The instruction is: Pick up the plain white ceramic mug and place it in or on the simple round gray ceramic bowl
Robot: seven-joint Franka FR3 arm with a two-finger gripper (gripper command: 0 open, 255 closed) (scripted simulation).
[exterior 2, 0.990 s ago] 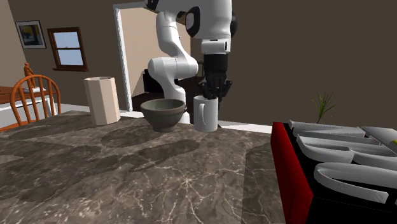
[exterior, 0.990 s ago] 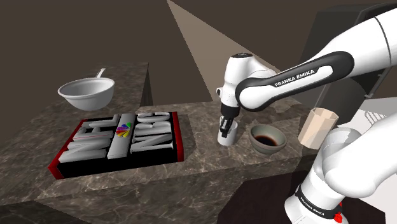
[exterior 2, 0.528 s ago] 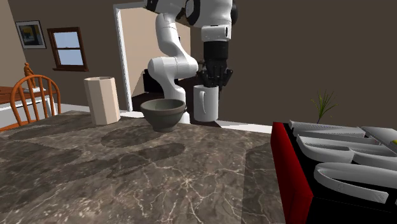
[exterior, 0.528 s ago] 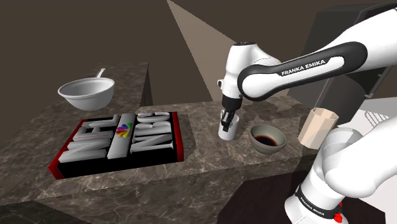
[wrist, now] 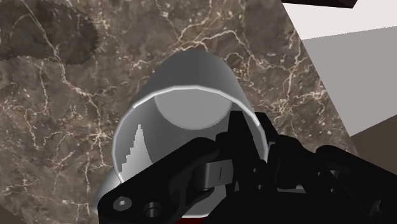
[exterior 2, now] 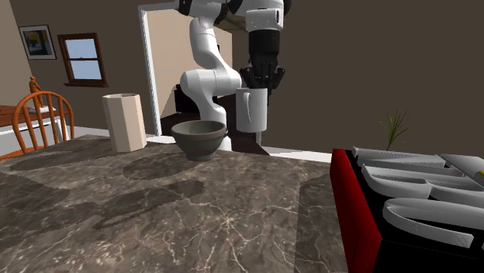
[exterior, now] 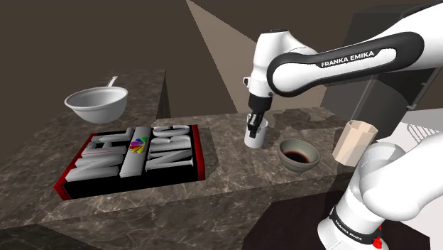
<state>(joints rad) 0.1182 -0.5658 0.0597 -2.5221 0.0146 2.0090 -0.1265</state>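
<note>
The white mug [exterior: 255, 136] hangs upright a little above the marble counter [exterior: 213, 177], with my black gripper [exterior: 253, 126] shut on its rim from above. In the second exterior view the mug [exterior 2: 252, 111] floats clear of the counter top, just right of the dark grey bowl [exterior 2: 199, 138] and higher than its rim, under the gripper [exterior 2: 262, 84]. In the shoulder view the bowl [exterior: 298, 155] stands on the counter just right of the mug. The wrist view looks down into the mug [wrist: 184, 108], whose wall is clasped by the gripper [wrist: 236, 159].
A beige faceted container [exterior: 355, 141] stands beyond the bowl by the counter's edge. A red-sided tray [exterior: 135, 158] holding large grey letters fills the shoulder view's left. A white pan [exterior: 97, 104] sits on a farther counter. A wooden chair [exterior 2: 39, 116] stands behind.
The gripper has risen with the mug, lifting it off the counter, and moved slightly farther back on the counter. The bowl has not moved.
</note>
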